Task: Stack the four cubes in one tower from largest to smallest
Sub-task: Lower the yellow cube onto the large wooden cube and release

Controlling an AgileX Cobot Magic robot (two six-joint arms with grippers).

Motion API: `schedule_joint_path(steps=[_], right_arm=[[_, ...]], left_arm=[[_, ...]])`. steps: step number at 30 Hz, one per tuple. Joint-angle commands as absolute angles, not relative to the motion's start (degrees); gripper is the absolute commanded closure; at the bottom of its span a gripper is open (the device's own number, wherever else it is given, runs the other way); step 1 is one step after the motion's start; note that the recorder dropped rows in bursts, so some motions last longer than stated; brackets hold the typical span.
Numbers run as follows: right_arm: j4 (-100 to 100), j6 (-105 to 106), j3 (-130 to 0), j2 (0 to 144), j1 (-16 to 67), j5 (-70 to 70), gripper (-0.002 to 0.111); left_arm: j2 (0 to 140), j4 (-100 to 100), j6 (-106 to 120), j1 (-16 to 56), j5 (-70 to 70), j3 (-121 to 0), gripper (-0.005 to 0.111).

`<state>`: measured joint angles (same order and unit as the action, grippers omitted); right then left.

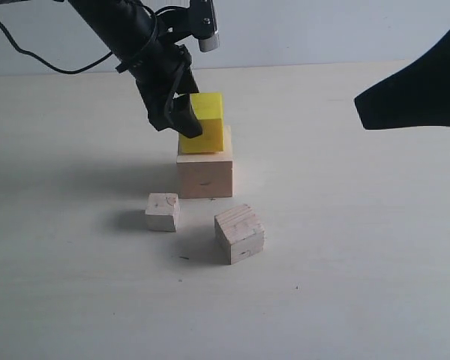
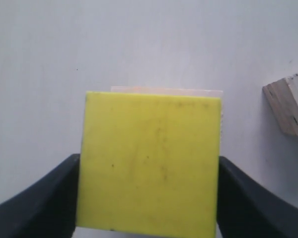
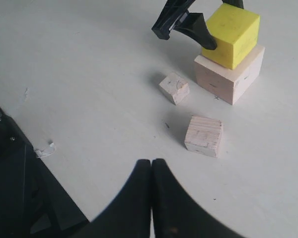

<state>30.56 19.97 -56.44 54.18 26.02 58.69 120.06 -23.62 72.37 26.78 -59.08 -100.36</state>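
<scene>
The bright yellow cube (image 1: pixel 211 127) rests on the largest pale wood cube (image 1: pixel 205 176) at mid-table, slightly askew. My left gripper (image 1: pixel 195 124) is shut on the yellow cube. In the left wrist view its black fingers (image 2: pixel 44 203) press both sides of the yellow cube (image 2: pixel 149 163), and only a sliver of the pale cube (image 2: pixel 166 90) shows beyond it. The smallest cube (image 1: pixel 163 211) and the medium cube (image 1: pixel 239 233) lie loose on the table in front of the stack. My right gripper (image 3: pixel 152 166) is shut and empty, held off to the right, away from the cubes.
The right arm (image 1: pixel 416 90) hangs as a dark shape at the right edge above the pale tabletop (image 1: pixel 345 285). A cable (image 1: pixel 30 56) trails at the back left. The right wrist view also shows the stack (image 3: pixel 228 79) and both loose cubes.
</scene>
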Motion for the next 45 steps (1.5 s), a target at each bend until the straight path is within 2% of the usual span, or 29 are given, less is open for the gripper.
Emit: schedule_joint_path(steps=[1,23,27,32,35,38,45], right_arm=[[30.8,20.1,-56.3,54.0,26.0,58.7,0.108],[30.8,19.9,-56.3,54.0,26.0,59.0,0.108],[30.8,19.9,-56.3,54.0,26.0,59.0,0.108],[30.8,19.9,-56.3,54.0,26.0,59.2,0.108],[30.8,19.9,-56.3,54.0,26.0,59.8,0.108],[30.8,19.9,-56.3,54.0,26.0,59.9,0.108],[30.8,19.9,-56.3,54.0,26.0,60.5,0.108]], left_arm=[[120.2,-25.0,72.0,26.9,-58.7,-100.8,0.107],[121.5,-24.9,71.9,26.9,-61.0,-100.8,0.105],[121.5,-24.7,71.9,26.9,-61.3,-100.8,0.087],[121.5,-24.5,71.9,26.9,-60.2,-100.8,0.048],[121.5,-25.1,71.2,26.9,-59.3,-100.8,0.031],[121.5,-26.1,70.2,26.9,-58.4,-100.8,0.025],[121.4,-26.3,70.0,26.9,-58.2,-100.8,0.025]])
